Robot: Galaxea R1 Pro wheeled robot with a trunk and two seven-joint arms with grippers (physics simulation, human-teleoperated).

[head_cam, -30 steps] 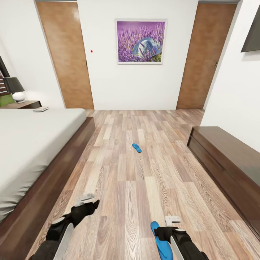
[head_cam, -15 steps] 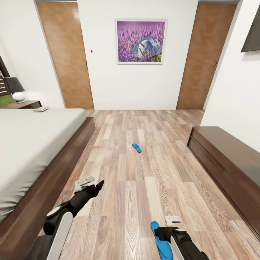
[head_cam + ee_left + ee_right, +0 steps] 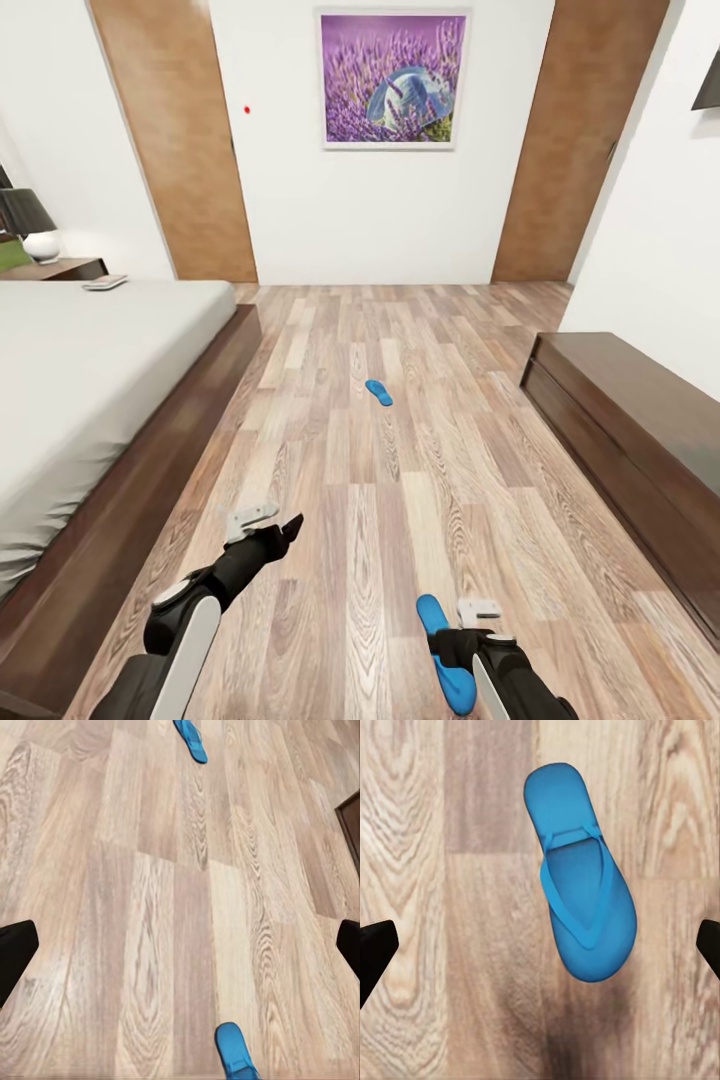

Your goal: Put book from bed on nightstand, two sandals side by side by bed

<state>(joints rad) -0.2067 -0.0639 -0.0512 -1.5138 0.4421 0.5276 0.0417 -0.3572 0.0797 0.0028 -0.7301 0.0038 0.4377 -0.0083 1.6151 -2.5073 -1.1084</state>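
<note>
Right wrist view has the near sandal (image 3: 581, 881) lying flat on the wood floor (image 3: 450, 907), right between the two dark fingertips (image 3: 375, 952), so the right gripper (image 3: 540, 952) is spread wide and holding nothing. Biggest risk I can see: the sandal is thin and flat, so the jaws could close above it or scrape the planks and shove it away if the descent is off. It also sits slightly skewed between the jaws, so it might twist when pinched. Head view shows the far sandal (image 3: 379, 392) well apart, mid-floor, with the bed (image 3: 90, 370) along the left. The left gripper (image 3: 180, 945) is wide open too, over bare floor, both sandals well ahead of or beside it.
</note>
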